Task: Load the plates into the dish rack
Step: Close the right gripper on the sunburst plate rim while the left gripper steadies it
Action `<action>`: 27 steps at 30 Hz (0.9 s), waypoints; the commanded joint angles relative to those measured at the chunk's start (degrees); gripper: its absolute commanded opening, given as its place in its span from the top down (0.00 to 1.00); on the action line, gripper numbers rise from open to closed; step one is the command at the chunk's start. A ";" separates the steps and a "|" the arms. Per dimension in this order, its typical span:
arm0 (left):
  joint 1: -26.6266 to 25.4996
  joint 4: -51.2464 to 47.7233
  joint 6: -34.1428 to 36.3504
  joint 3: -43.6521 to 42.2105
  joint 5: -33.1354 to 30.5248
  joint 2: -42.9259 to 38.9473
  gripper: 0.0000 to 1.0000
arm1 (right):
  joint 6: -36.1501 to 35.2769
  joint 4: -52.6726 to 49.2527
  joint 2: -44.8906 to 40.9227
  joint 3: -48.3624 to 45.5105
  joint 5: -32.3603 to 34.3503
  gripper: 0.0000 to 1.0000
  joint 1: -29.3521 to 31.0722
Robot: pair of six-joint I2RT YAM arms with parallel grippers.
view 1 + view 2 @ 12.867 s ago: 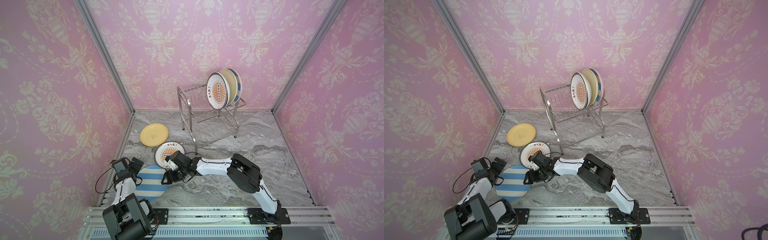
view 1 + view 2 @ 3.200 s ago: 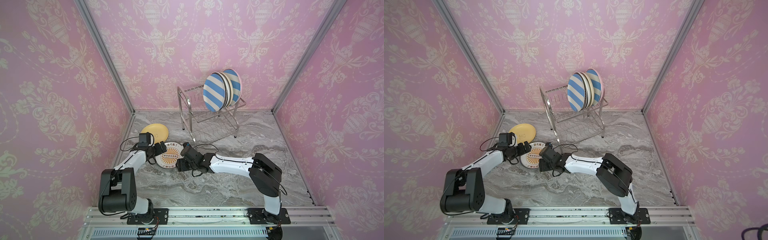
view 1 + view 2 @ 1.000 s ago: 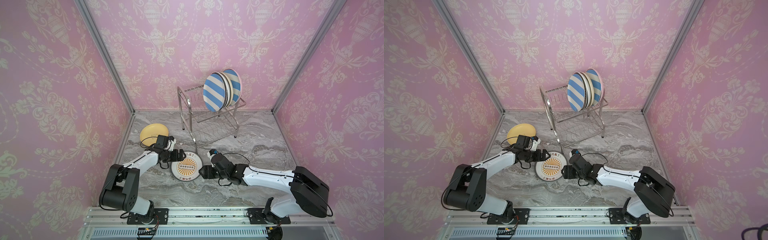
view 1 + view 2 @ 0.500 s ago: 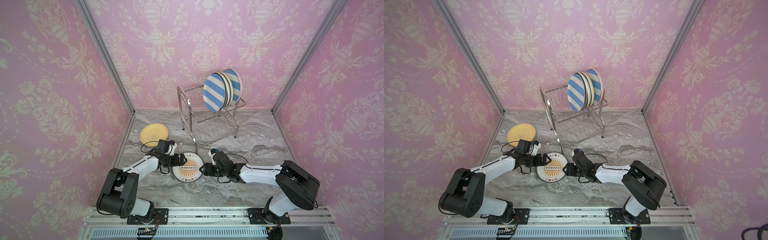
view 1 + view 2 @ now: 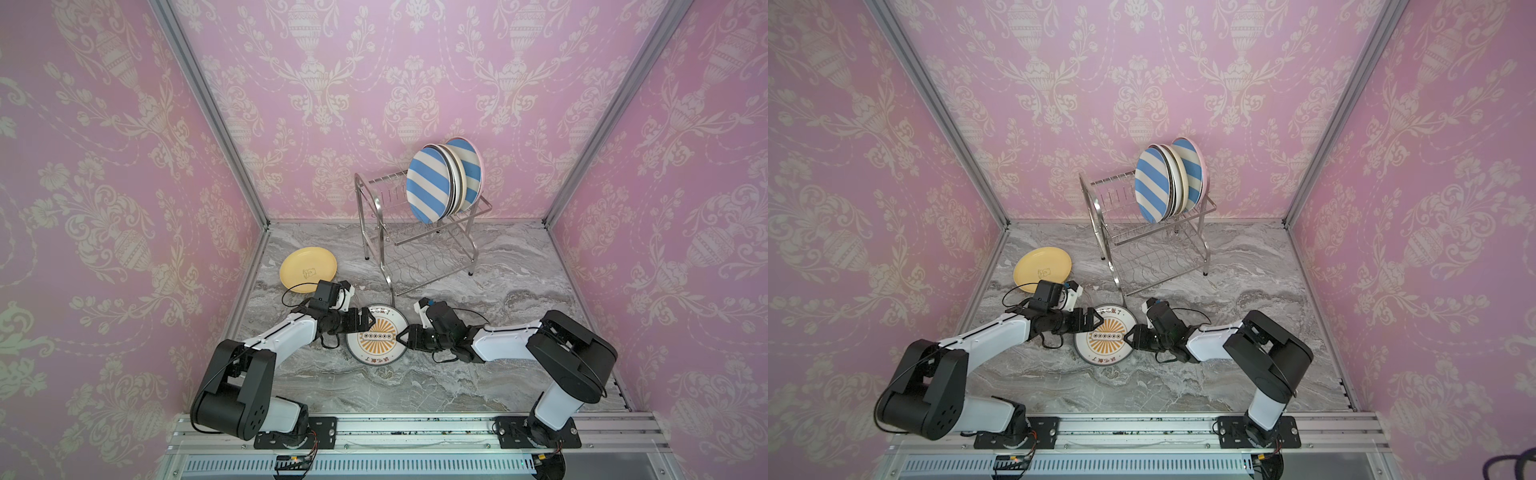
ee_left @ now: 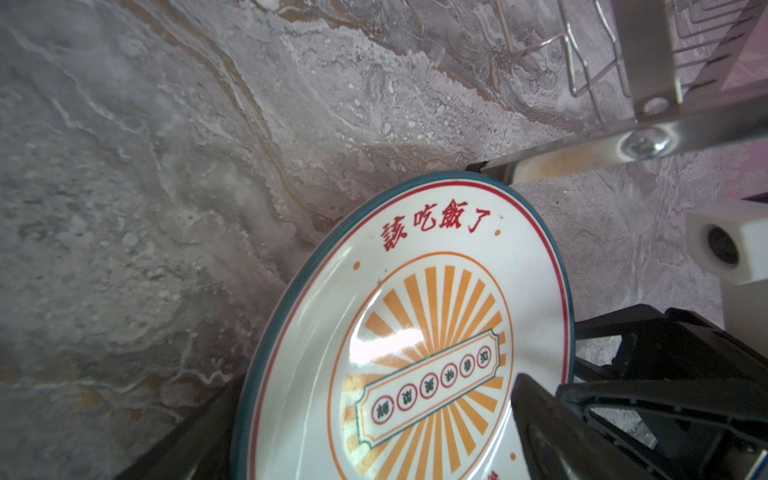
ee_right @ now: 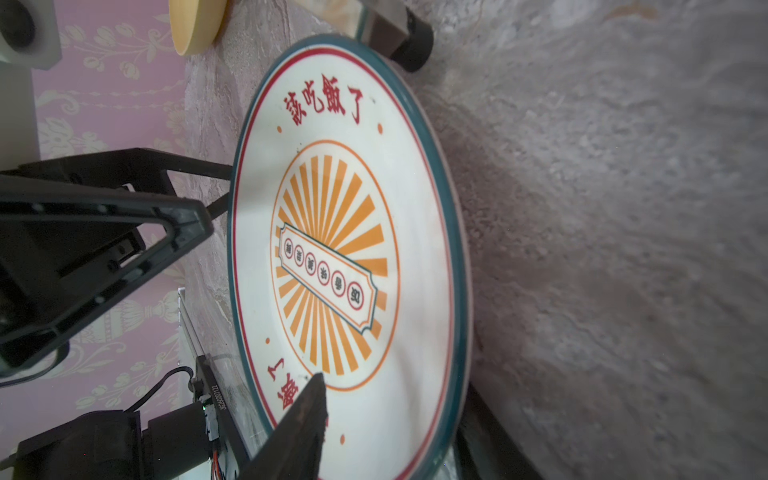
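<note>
Between both arms, sunburst plate on marble, jaws straddling opposite rims, grip unclear.

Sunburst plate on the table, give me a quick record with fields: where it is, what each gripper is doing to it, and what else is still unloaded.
plate: sunburst plate, on the marble table before the dish rack
left gripper: jaws straddle the plate's rim
right gripper: jaws straddle the opposite rim, partly closed
racked: striped plate with others behind, upper tier
unloaded: yellow plate, flat on table

Both tools flank the sunburst plate.
</note>
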 commanded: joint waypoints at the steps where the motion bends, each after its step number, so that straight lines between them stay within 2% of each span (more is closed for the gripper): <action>1: -0.63 1.17 -1.20 -0.67 0.45 0.65 0.01 | 2.74 4.54 1.97 -2.08 -1.54 0.52 -0.81; 12: -1.32 2.78 -1.98 -2.52 0.24 0.83 0.01 | 4.57 9.36 3.61 -3.39 -2.15 0.64 -1.44; 15: -1.66 2.91 -2.08 -2.63 0.46 0.71 0.01 | 4.50 9.38 3.16 -3.60 -1.82 0.70 -1.45; 16: -1.77 2.83 -2.08 -2.57 0.45 0.55 0.01 | 4.58 9.26 3.01 -3.56 -1.78 0.74 -1.44; 23: -2.89 2.18 -2.47 -2.37 0.08 -1.26 0.01 | 3.81 7.14 1.19 -3.63 -0.48 0.80 -1.35; 27: -4.21 0.81 -1.52 -1.38 -2.26 -2.78 0.01 | 2.31 3.16 -1.04 -2.76 0.63 0.92 -1.27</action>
